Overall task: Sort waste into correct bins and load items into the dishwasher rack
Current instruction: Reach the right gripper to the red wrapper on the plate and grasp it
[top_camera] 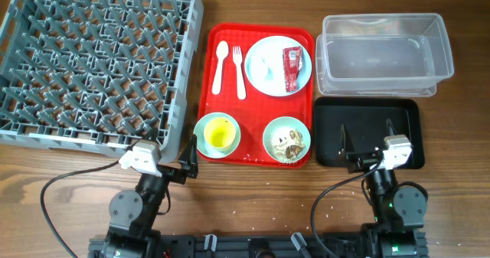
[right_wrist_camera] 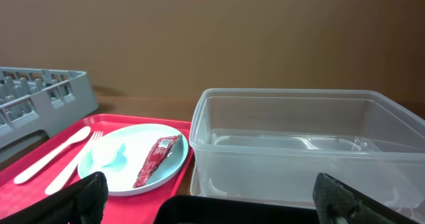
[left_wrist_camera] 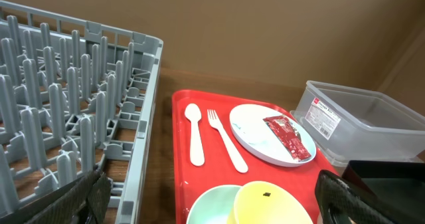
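Note:
The grey-blue dishwasher rack point(top_camera: 99, 59) stands at the left. On the red serving tray, a pale blue plate point(top_camera: 268, 78) holds a red sachet point(top_camera: 293, 68) and white crumpled paper point(top_camera: 262, 63). A white spoon point(top_camera: 221, 65) and fork point(top_camera: 240, 70) lie beside it. A yellow cup point(top_camera: 219, 133) sits in one bowl point(top_camera: 204, 128). The other bowl point(top_camera: 286, 139) holds food scraps. The clear tub point(top_camera: 383, 53) and black tray point(top_camera: 329, 128) are at the right. My left gripper point(top_camera: 173, 152) is open and empty near the cup's bowl. My right gripper point(top_camera: 367, 141) is open and empty over the black tray.
The red serving tray point(top_camera: 256, 109) lies between the rack and the bins. Cables run across the bare wood near both arm bases at the front. The rack's near wall point(left_wrist_camera: 143, 117) stands close on the left gripper's left side.

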Controlling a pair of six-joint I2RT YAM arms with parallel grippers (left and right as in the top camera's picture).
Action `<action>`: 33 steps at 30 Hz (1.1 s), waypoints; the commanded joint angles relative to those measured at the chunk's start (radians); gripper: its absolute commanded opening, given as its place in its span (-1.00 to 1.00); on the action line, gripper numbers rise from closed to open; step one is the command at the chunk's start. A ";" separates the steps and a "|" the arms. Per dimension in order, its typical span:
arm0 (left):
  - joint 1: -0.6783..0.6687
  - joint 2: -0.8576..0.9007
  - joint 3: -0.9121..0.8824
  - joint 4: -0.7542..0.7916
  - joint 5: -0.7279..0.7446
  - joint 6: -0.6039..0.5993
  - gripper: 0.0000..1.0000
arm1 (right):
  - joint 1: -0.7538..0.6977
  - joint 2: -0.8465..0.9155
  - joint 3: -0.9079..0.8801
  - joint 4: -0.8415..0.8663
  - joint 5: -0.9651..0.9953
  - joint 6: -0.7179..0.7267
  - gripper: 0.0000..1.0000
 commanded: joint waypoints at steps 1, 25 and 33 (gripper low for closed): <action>0.005 -0.011 -0.008 0.000 -0.012 0.002 1.00 | -0.004 -0.008 -0.002 0.003 0.005 0.005 0.99; 0.005 -0.005 0.090 0.140 0.322 -0.133 1.00 | -0.003 0.017 0.058 0.051 -0.385 0.512 0.99; 0.005 0.433 0.842 -0.532 0.098 -0.072 1.00 | -0.003 0.357 0.838 -0.644 -0.228 0.118 1.00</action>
